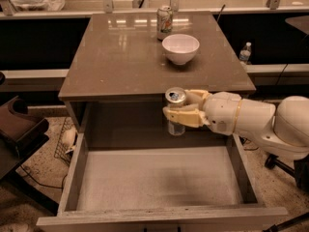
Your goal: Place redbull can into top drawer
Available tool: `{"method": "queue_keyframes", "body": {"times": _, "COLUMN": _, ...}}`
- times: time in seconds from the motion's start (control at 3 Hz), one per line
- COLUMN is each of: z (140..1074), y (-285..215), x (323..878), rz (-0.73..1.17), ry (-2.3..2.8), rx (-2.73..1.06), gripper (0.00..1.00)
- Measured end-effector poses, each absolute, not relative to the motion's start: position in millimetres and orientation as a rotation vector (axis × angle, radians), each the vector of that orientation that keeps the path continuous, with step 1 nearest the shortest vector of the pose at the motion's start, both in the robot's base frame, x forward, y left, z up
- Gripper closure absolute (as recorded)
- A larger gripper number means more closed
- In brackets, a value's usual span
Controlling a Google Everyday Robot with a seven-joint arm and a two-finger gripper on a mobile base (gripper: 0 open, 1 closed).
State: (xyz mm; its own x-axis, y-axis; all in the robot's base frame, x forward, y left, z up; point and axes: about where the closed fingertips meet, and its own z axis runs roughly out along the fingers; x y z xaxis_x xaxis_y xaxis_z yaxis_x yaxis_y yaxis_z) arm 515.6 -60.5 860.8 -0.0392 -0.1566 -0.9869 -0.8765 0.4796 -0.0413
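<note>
My gripper (179, 108) comes in from the right on a white arm and is shut on the redbull can (175, 111), a slim silvery can with a pull-tab top. The can is held upright in the air, just in front of the cabinet top's front edge and above the back part of the open top drawer (159, 178). The drawer is pulled far out; its pale grey bottom is bare, with grey-brown wooden sides.
A white bowl (180, 48) and a wider can with orange-green print (164, 22) stand on the brown cabinet top (120, 57). A water bottle (245, 52) stands at the right behind. A dark chair (19, 129) is at the left, a chair base at the right.
</note>
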Motion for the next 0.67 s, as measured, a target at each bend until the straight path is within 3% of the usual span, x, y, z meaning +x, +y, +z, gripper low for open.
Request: {"method": "queue_keyframes", "body": {"times": 0.67, "z": 850.7, "y": -54.1, "x": 518.1, "rz": 0.756, "ry": 1.488, "rx": -0.955, "gripper": 1.0}}
